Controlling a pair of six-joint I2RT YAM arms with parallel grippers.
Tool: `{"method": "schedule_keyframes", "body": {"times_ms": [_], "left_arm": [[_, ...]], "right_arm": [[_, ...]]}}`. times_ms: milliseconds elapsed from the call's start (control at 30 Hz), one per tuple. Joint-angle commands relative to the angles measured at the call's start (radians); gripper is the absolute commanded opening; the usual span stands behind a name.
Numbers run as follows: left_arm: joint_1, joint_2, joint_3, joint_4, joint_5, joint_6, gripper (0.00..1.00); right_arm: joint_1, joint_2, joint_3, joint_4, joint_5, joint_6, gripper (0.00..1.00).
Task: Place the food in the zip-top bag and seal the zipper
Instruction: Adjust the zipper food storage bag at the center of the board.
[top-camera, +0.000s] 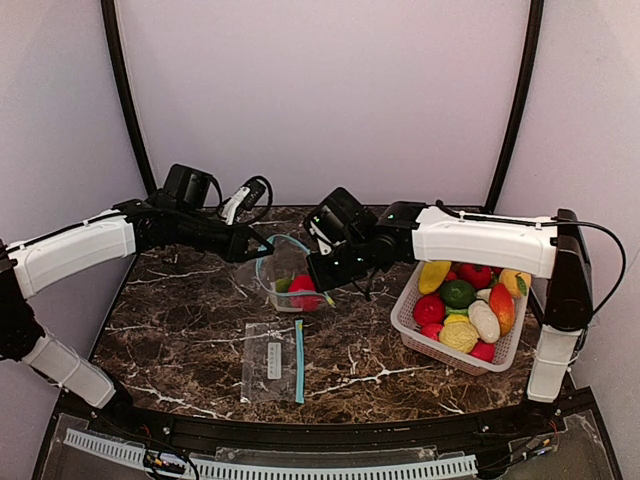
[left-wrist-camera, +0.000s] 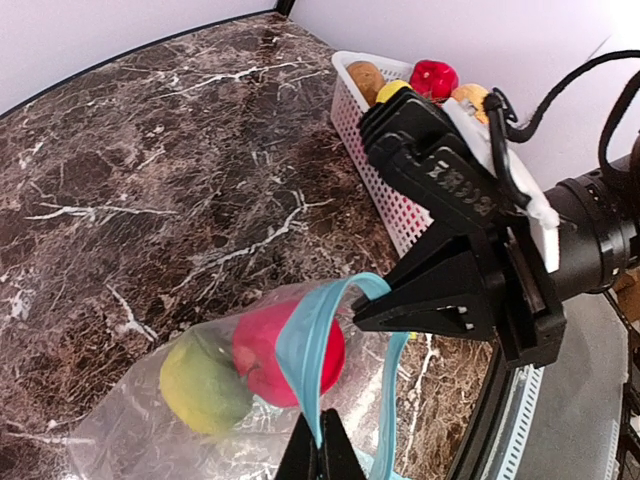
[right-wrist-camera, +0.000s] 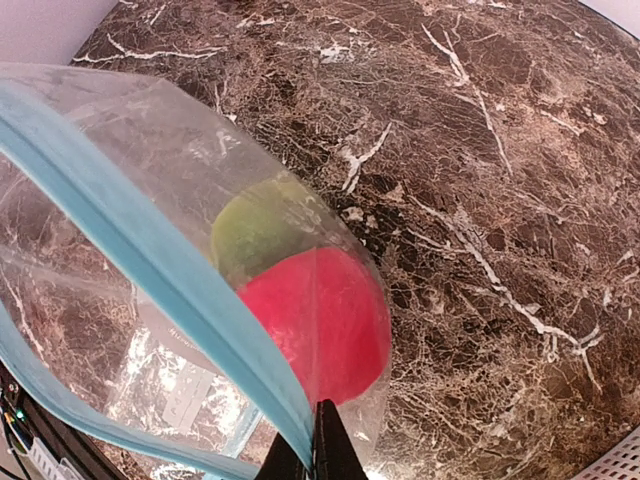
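Observation:
A clear zip-top bag (top-camera: 285, 275) with a blue zipper strip hangs open above the table's middle. Inside it lie a red toy fruit (top-camera: 303, 291) and a green one (top-camera: 282, 285); both show in the left wrist view (left-wrist-camera: 290, 352) (left-wrist-camera: 204, 383) and the right wrist view (right-wrist-camera: 320, 320) (right-wrist-camera: 262, 225). My left gripper (left-wrist-camera: 321, 448) is shut on the zipper strip (left-wrist-camera: 305, 350) at the bag's left edge. My right gripper (right-wrist-camera: 312, 450) is shut on the strip (right-wrist-camera: 170, 275) at the bag's right edge. More toy food (top-camera: 458, 294) lies in the basket.
A white slotted basket (top-camera: 416, 335) with several toy fruits and vegetables stands at the right. A second, flat zip-top bag (top-camera: 273, 361) lies on the marble table (top-camera: 180, 330) near the front middle. Walls close in the back and sides.

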Motion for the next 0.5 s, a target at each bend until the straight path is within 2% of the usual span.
{"method": "schedule_keyframes", "body": {"times_ms": [0,133,200,267,367,467], "left_arm": [[-0.001,0.000,0.046,-0.067,-0.109,0.021,0.01],[-0.002,0.008,0.050,-0.086,-0.157,0.030,0.01],[-0.002,0.010,0.051,-0.086,-0.156,0.029,0.01],[-0.002,0.012,0.051,-0.085,-0.150,0.028,0.01],[-0.001,0.013,0.051,-0.084,-0.147,0.026,0.01],[-0.001,0.013,0.049,-0.083,-0.143,0.025,0.01]], "right_arm": [[-0.004,-0.043,-0.007,0.012,0.013,0.010,0.04],[-0.003,-0.065,-0.029,0.013,0.018,0.018,0.04],[-0.003,-0.081,-0.037,0.009,0.016,0.016,0.10],[-0.004,-0.106,-0.043,0.004,0.022,0.008,0.24],[-0.001,-0.164,-0.064,-0.016,0.053,0.002,0.52],[-0.002,-0.247,-0.094,-0.069,0.118,0.009,0.70]]}}
